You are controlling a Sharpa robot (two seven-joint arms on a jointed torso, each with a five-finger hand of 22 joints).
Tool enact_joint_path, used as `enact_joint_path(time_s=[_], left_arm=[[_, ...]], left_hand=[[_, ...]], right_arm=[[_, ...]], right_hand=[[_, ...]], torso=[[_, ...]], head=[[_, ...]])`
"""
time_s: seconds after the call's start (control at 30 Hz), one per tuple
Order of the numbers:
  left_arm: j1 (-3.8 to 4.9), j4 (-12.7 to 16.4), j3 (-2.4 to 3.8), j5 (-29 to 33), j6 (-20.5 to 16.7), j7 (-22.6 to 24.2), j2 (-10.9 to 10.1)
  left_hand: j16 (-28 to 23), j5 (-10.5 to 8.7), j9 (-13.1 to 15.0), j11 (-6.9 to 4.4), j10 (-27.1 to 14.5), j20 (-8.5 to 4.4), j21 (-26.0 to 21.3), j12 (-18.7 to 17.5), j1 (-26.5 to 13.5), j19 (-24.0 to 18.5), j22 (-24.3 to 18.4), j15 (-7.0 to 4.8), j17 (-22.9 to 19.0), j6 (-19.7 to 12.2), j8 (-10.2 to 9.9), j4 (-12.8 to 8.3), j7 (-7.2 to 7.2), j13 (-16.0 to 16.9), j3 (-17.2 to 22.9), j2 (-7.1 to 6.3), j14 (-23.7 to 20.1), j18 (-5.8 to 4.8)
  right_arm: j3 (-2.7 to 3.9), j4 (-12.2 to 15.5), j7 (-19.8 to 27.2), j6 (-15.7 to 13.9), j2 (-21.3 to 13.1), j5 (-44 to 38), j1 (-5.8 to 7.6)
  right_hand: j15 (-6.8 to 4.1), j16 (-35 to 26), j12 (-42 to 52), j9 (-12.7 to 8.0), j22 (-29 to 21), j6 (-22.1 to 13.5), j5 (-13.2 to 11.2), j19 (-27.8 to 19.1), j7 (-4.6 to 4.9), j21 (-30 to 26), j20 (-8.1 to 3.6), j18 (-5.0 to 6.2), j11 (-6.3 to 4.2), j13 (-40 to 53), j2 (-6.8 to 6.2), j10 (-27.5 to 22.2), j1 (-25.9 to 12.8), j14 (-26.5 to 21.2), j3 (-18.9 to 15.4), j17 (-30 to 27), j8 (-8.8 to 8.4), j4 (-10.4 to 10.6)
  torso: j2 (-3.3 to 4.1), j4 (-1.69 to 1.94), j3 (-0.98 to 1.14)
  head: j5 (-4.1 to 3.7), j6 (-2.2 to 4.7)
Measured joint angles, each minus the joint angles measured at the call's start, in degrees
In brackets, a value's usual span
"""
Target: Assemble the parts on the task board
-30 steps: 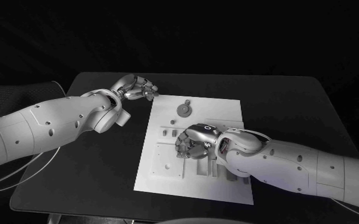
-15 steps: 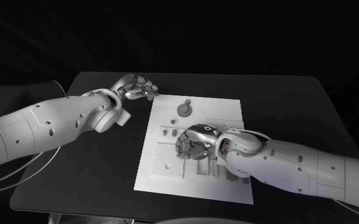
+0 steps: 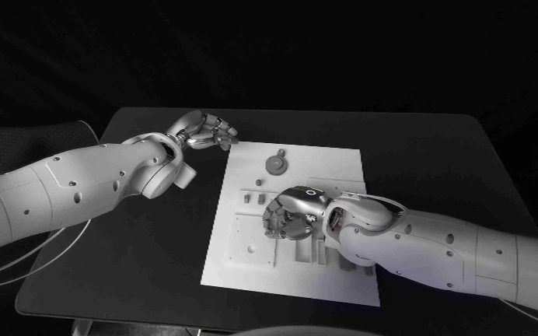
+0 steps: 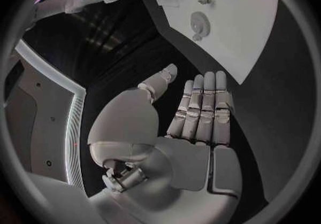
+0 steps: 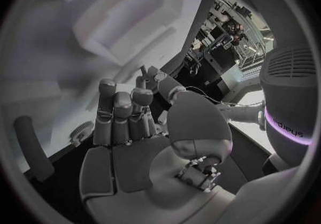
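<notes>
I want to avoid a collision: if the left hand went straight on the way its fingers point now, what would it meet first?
Probably the far left corner of the task board: the left hand points its straight fingers at it over bare table. Height above the table is unclear.

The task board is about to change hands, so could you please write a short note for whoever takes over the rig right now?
Left hand: holds nothing, fingers straight and together, over the black table beside the task board's far left corner.
Right hand: fingers curled down over the board's middle; whether it holds a part cannot be told.
Round part lies on the board's far end; small parts lie near the right hand.
Done: unclear. Left: seat the loose parts.
</notes>
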Motion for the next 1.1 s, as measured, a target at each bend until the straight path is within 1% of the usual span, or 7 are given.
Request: enact_joint_path(time_s=[0.1,0.23,0.33,0.87,0.93,1.0,1.1], left_arm=[[0.0,0.0,0.0,0.0,0.0,0.0,0.0],[0.0,0.0,0.0,0.0,0.0,0.0,0.0],[0.0,0.0,0.0,0.0,0.0,0.0,0.0],[0.0,0.0,0.0,-0.1,0.0,-0.1,0.0],[0.0,0.0,0.0,-0.1,0.0,-0.1,0.0],[0.0,0.0,0.0,-0.1,0.0,-0.1,-0.1],[0.0,0.0,0.0,-0.1,0.0,-0.2,-0.1]], left_hand=[[0.0,0.0,0.0,0.0,0.0,0.0,0.0,0.0,0.0,0.0,0.0,0.0,0.0,0.0,0.0,0.0,0.0,0.0,0.0,0.0,0.0,-0.01],[0.0,0.0,0.0,0.0,0.0,0.0,0.0,0.0,0.0,0.0,0.0,0.0,0.0,0.0,0.0,0.0,0.0,0.0,0.0,0.0,0.0,-0.05],[0.0,0.0,0.0,0.0,0.0,0.0,0.0,0.0,0.0,0.0,0.0,0.0,0.0,0.0,0.0,0.0,0.0,0.0,0.0,0.0,0.0,-0.07],[0.0,0.0,0.0,0.0,0.0,0.0,0.0,-0.2,0.2,0.0,0.0,0.0,0.1,0.0,0.0,0.0,0.0,0.0,0.0,-0.22,0.0,-0.14],[0.0,0.0,0.0,0.0,0.0,0.0,0.0,-0.2,0.2,0.0,0.0,0.0,0.1,0.0,0.0,0.0,0.0,0.0,0.0,-0.22,0.0,-0.14],[0.0,0.0,0.0,0.0,0.0,0.0,0.0,-0.2,0.2,0.0,0.0,0.0,0.1,0.0,0.0,0.0,0.0,0.0,0.0,-0.22,0.0,-0.15],[0.0,0.0,0.0,0.0,0.0,0.0,0.0,-0.2,0.2,0.0,0.1,0.0,0.1,0.0,0.0,0.0,0.0,-0.1,0.0,-0.22,0.0,-0.15]], right_arm=[[-0.02,0.1,0.0,0.1,0.0,0.0,0.0],[-0.08,0.3,0.0,0.2,0.1,0.0,-0.04],[-0.12,0.3,0.0,0.3,0.1,0.0,-0.08],[-0.18,0.2,-0.1,1.1,0.3,0.0,-0.12],[-0.18,0.1,-0.1,1.1,0.3,0.0,-0.12],[-0.18,0.0,-0.2,1.0,0.3,0.0,-0.13],[-0.21,-0.1,-0.2,0.8,0.2,0.2,-0.13]], right_hand=[[0.01,0.0,0.0,0.0,0.0,-0.3,-0.2,0.0,0.26,0.0,0.0,0.0,0.03,0.1,-0.12,0.0,0.1,0.0,0.0,0.0,0.0,0.0],[0.08,0.0,-0.2,-0.2,0.0,-0.6,-0.4,0.0,0.63,0.0,0.0,0.0,0.33,0.1,-0.85,-0.3,0.2,-0.1,0.0,0.0,-0.46,0.0],[0.09,0.0,-0.2,-0.2,0.0,-0.6,-0.4,0.0,0.63,0.0,0.0,0.0,0.33,0.1,-1.06,-0.3,-0.1,-0.1,0.0,0.0,-0.49,0.0],[0.27,0.0,-0.2,-0.3,0.0,-0.6,-0.5,0.0,0.66,0.0,0.01,-0.01,0.32,0.1,-1.06,-0.3,-0.1,-0.1,-0.2,0.0,-0.54,0.2],[0.28,0.0,-0.2,-0.4,0.0,-0.9,-0.7,0.0,0.94,0.0,0.01,-0.02,0.46,0.1,-1.06,-0.5,-0.1,-0.1,-0.2,0.0,-0.9,0.2],[0.4,-0.2,-0.2,-0.8,0.0,-1.7,-0.7,0.0,1.71,0.0,0.01,-0.32,0.87,0.2,-1.66,-0.9,0.0,-0.2,-0.2,0.0,-1.73,0.2],[0.83,-0.2,-0.4,-1.1,0.0,-2.7,-0.7,-0.1,2.45,0.0,0.1,-0.26,1.38,0.3,-1.72,-1.4,-0.1,-0.6,-0.4,0.1,-2.69,0.2]], torso=[[0.0,0.0,-0.03],[0.0,0.02,-0.03],[0.0,0.02,-0.03],[-0.02,0.02,0.01],[-0.02,0.01,0.01],[-0.02,0.01,0.01],[-0.02,0.01,0.01]], head=[[0.01,-0.08],[0.04,-0.13],[0.04,-0.15],[0.03,-0.25],[-0.01,-0.25],[-0.05,-0.25],[-0.1,-0.2]])
